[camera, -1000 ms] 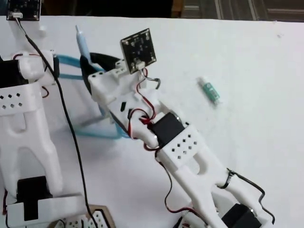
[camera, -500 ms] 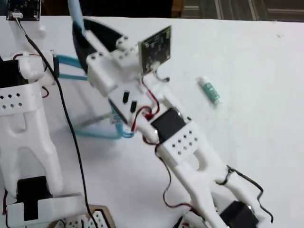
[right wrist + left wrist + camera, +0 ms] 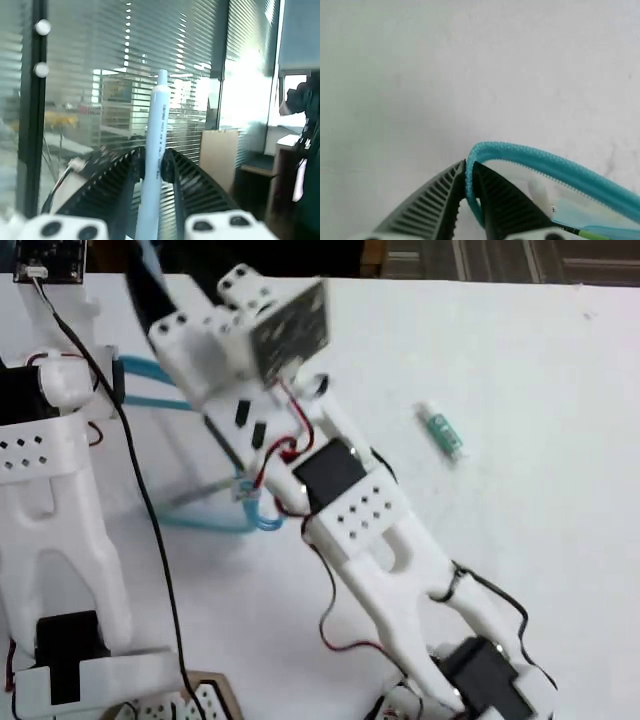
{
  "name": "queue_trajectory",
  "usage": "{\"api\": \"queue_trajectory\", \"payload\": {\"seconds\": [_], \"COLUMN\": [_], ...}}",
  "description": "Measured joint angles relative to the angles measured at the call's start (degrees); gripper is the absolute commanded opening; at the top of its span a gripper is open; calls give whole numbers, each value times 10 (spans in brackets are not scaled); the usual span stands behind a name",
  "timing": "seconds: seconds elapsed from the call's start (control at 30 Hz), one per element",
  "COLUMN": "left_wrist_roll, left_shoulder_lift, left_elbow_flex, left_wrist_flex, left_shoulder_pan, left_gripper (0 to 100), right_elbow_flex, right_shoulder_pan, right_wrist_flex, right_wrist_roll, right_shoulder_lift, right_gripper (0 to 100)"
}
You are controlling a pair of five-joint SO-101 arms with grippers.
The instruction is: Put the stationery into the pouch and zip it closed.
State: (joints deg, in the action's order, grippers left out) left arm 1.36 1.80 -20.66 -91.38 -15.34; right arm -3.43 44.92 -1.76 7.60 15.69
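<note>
The right claw [image 3: 154, 167] is pinching a pale-blue pen [image 3: 159, 115], its long axis pointing away from the teal pouch [image 3: 550, 167] below, whose rim the left claw [image 3: 469, 175] is pinching.

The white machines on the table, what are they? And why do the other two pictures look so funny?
They are two robot arms, the left arm and the right arm. Each ends in a pincer called a gripper. The big picture comes from a camera looking down over the white table. The other two come from small cameras riding on each arm's wrist, so you look along the pincer. The left gripper pinches the turquoise edge of a pouch. The right gripper is lifted off the table, so its picture shows window blinds, and it squeezes a pale blue pen. A small green thing, too small to name, lies alone on the table.
</note>
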Motion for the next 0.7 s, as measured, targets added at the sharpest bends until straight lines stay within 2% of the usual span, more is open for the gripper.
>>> {"api": "queue_trajectory", "payload": {"seconds": [0.13,0.3,0.5,0.6,0.7], "left_wrist_roll": [0,0,0,0,0], "left_shoulder_lift": [0,0,0,0,0], "left_elbow_flex": [0,0,0,0,0], "left_wrist_flex": [0,0,0,0,0], "left_shoulder_pan": [0,0,0,0,0], "left_gripper": [22,22,22,22,22], "right_elbow_flex": [-113,-295,-500,-544,-549], "right_shoulder_pan": [19,11,-5,-3,-6], "right_wrist_flex": [22,38,36,-3,-70], "right_wrist_roll": [27,49,163,171,167], "right_shoulder_lift": [120,356,635,662,627], "right_gripper": [16,16,16,16,16]}}
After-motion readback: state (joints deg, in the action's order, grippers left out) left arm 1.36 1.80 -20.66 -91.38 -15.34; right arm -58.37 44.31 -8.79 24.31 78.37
